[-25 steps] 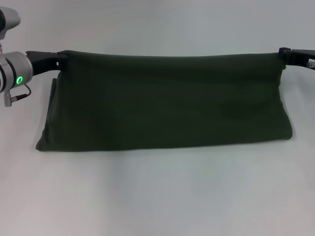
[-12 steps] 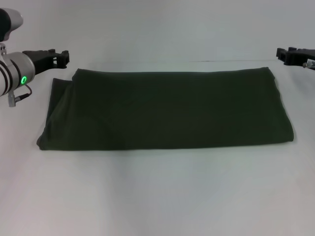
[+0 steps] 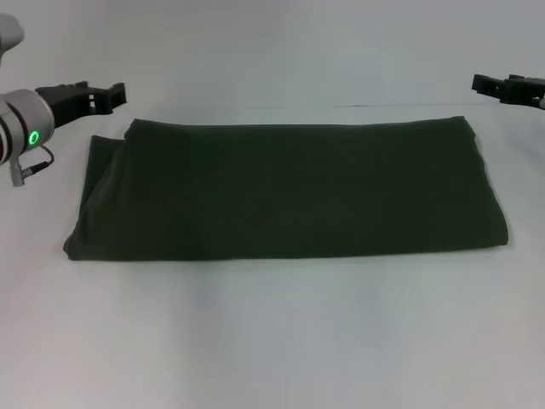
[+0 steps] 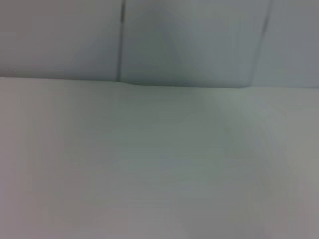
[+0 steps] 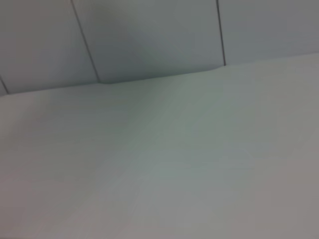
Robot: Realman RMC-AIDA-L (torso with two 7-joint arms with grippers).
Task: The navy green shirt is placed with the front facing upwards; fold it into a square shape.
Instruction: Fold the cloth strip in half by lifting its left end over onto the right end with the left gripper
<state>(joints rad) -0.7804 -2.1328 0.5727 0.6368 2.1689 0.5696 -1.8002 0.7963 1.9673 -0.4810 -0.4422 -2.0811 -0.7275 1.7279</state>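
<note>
Navy green shirt (image 3: 285,189), a large dark olive cotton T-shirt, lies flat as a wide folded band, plain green side up, with no lettering or neck label showing. Its far edge runs straight from side to side, its near edge is a little longer, and at its left end a lower layer of cloth sticks out slightly past the upper one. It rests on the pale grey-white table surface (image 3: 272,341), which spreads well beyond the shirt in front but ends just behind its far edge; a faint dark line marks the table's edge just behind the shirt's far right corner.

Beyond the shirt's far left corner, near it but not touching, hangs the left gripper (image 3: 98,94), black, on a silver wrist with a small lit green ring. Its fingers hold nothing, and the gap between them reads as released. Off the shirt's far right corner, further out to the side and clear of the cloth, hangs the black right gripper (image 3: 487,83), also empty; whether its fingers are spread or closed I cannot tell.

Both wrist views show only bare pale table meeting a pale panelled wall with thin vertical seams, and no part of the shirt
</note>
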